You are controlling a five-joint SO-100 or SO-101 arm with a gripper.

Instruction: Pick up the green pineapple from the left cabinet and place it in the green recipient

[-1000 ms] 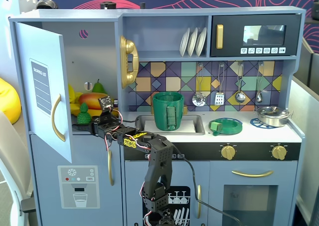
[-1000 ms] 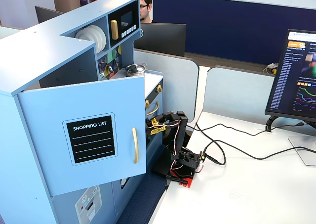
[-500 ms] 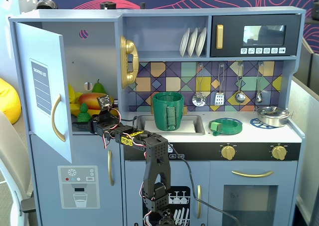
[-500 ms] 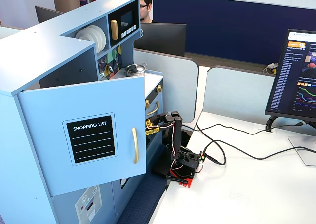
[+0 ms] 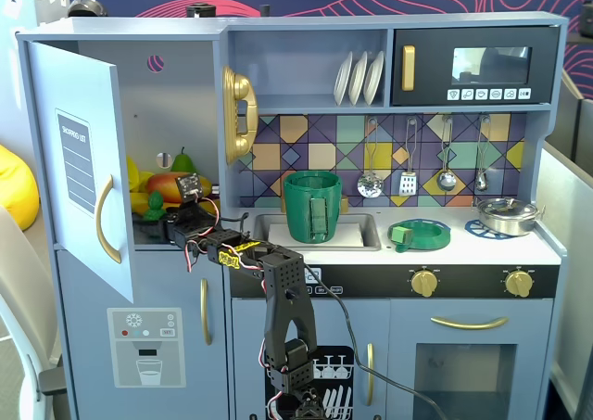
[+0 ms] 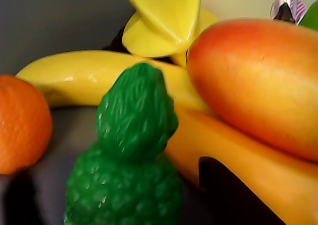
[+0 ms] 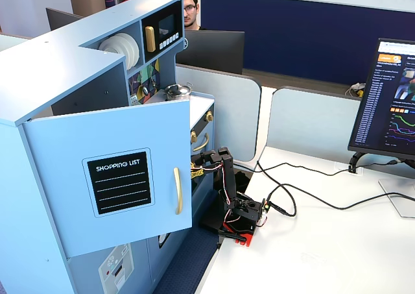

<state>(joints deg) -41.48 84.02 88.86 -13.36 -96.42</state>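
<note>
Arm (image 5: 283, 309) bends up from its base and reaches into the left cabinet (image 5: 79, 151) toward the green pineapple (image 6: 130, 160) (mango (image 6: 258, 81) at 2 o'clock); the gripper's jaws are partly open; can't tell whether they are moving.

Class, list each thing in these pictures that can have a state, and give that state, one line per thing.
left cabinet: door open.
green pineapple: upright in the cabinet, not gripped.
gripper: reaching into the cabinet; partly open; whether it is moving cannot be told.
green recipient: upright in the sink, nothing seen inside.
microwave: door shut.
lower cupboard doors: shut.
</note>
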